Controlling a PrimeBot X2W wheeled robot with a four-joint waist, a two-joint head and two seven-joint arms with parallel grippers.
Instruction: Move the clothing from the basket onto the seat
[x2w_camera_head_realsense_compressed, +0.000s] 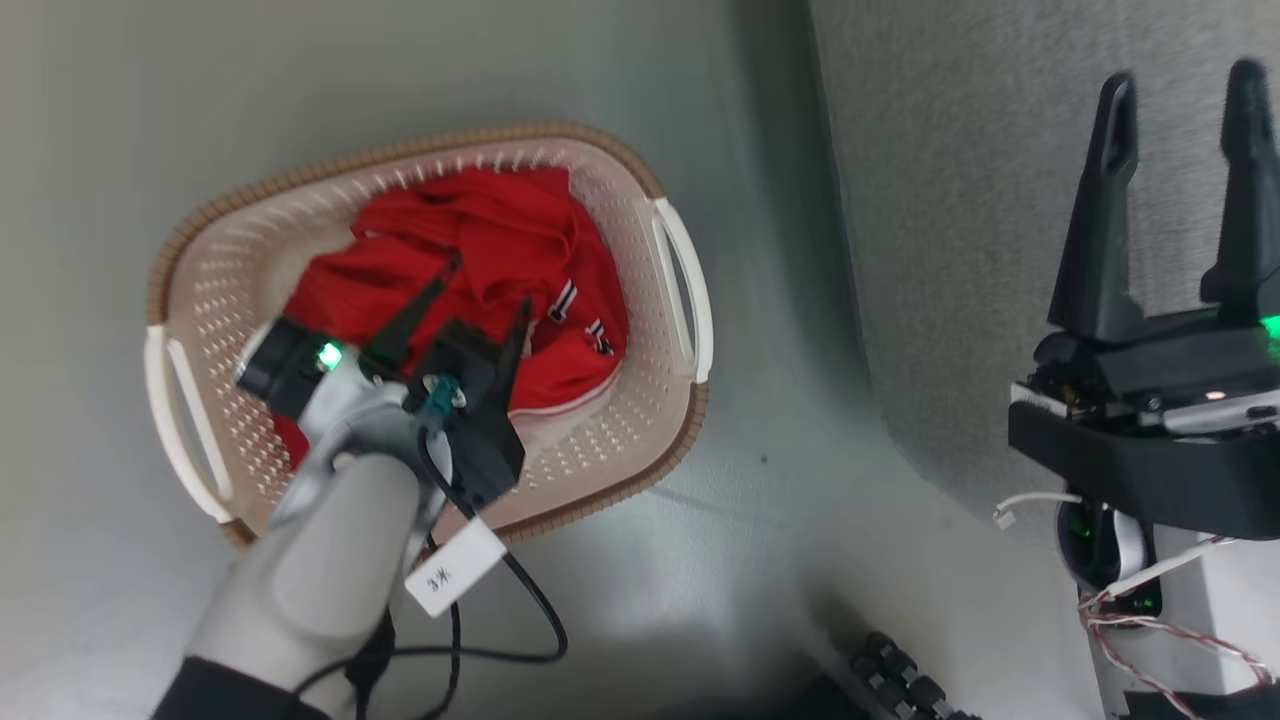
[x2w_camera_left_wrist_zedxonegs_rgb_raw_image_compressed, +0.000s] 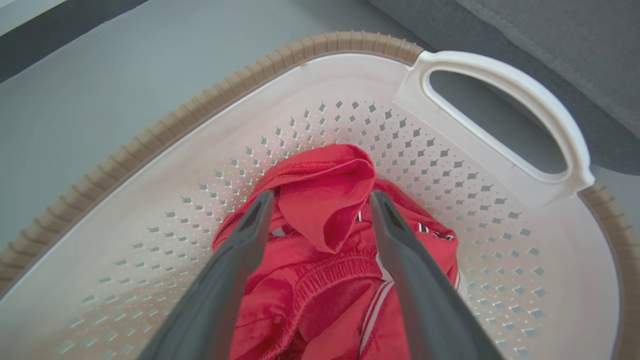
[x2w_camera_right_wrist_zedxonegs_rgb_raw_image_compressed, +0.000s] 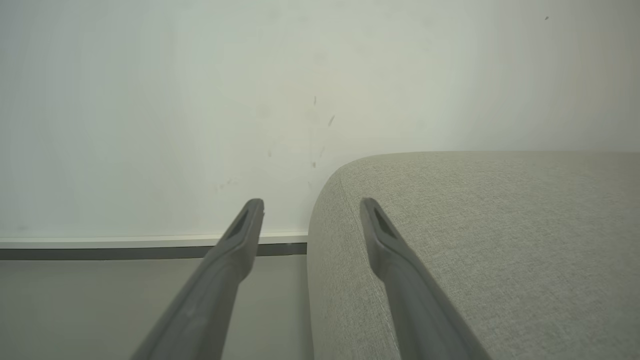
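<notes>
Clothing (x2w_camera_head_realsense_compressed: 480, 250) bunched mid-basket (x2w_camera_head_realsense_compressed: 620, 420), on floor (x2w_camera_head_realsense_compressed: 780, 520) beside seat (x2w_camera_head_realsense_compressed: 1000, 200). Left end effector (x2w_camera_head_realsense_compressed: 485, 290) apart, straddling a red fold, nothing clamped. Right end effector (x2w_camera_head_realsense_compressed: 1182, 80) apart, empty, over seat. Risk: a shallow pinch slips off, or a trailing garment snags the rim.

The head camera looked steeply down from above onto the floor (x2w_camera_head_realsense_compressed: 100, 120), taking in the whole basket (x2w_camera_head_realsense_compressed: 400, 150) at left centre and an edge of the seat (x2w_camera_head_realsense_compressed: 1000, 200) at the right, with the right hand (x2w_camera_head_realsense_compressed: 1183, 80) close to the lens. The left wrist camera sat low over the basket, very near, facing along the left hand (x2w_camera_left_wrist_zedxonegs_rgb_raw_image_compressed: 321, 196) toward the clothing (x2w_camera_left_wrist_zedxonegs_rgb_raw_image_compressed: 320, 220), the far handle (x2w_camera_left_wrist_zedxonegs_rgb_raw_image_compressed: 550, 115) and a strip of seat beyond. Both views shared basket, clothing and that handle. The right wrist camera looked roughly level along its hand's fingers, across the seat's rounded corner close by, toward a pale wall (x2w_camera_right_wrist_zedxonegs_rgb_raw_image_compressed: 150, 100) and skirting (x2w_camera_right_wrist_zedxonegs_rgb_raw_image_compressed: 125, 242).
</notes>
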